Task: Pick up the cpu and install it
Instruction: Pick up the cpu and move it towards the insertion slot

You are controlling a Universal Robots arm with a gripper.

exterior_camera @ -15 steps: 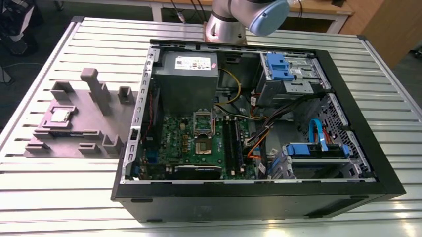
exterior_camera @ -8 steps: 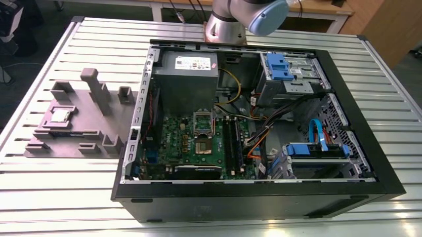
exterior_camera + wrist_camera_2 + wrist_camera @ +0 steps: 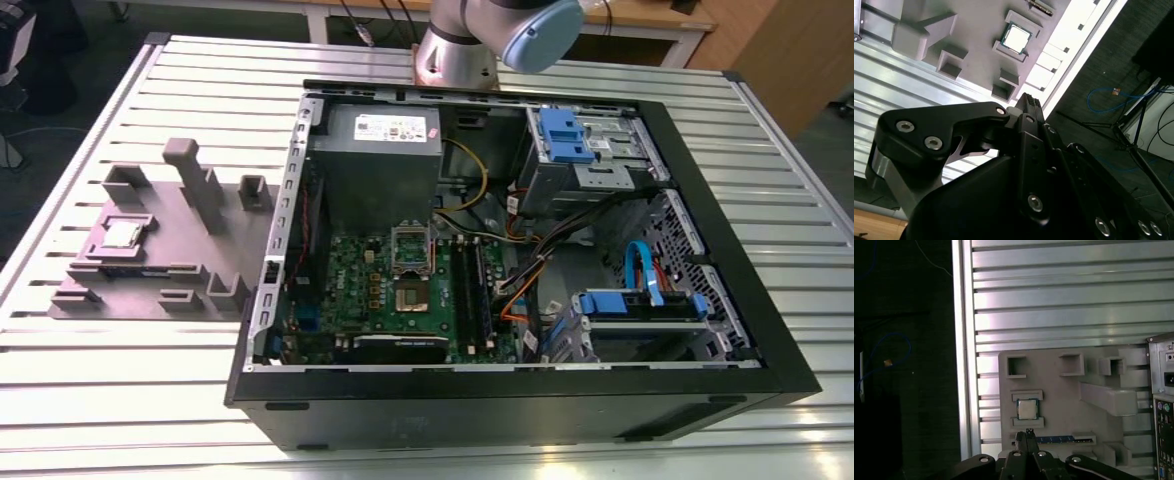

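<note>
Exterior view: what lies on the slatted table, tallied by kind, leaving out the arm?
On the table:
chip, seated in the tray: 1
grey holder tray: 1
memory stick, in the tray: 1
open computer case: 1
Total: 4

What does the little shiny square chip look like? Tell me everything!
The cpu, a small flat square chip, has a silver-grey metal top and a thin greenish rim. It lies flat, top up, in a shallow pocket of the grey moulded holder, between low raised ledges. The holder sits on the slatted metal table beside the open black computer case. The black gripper is apart from it; only the holder touches it.
</note>
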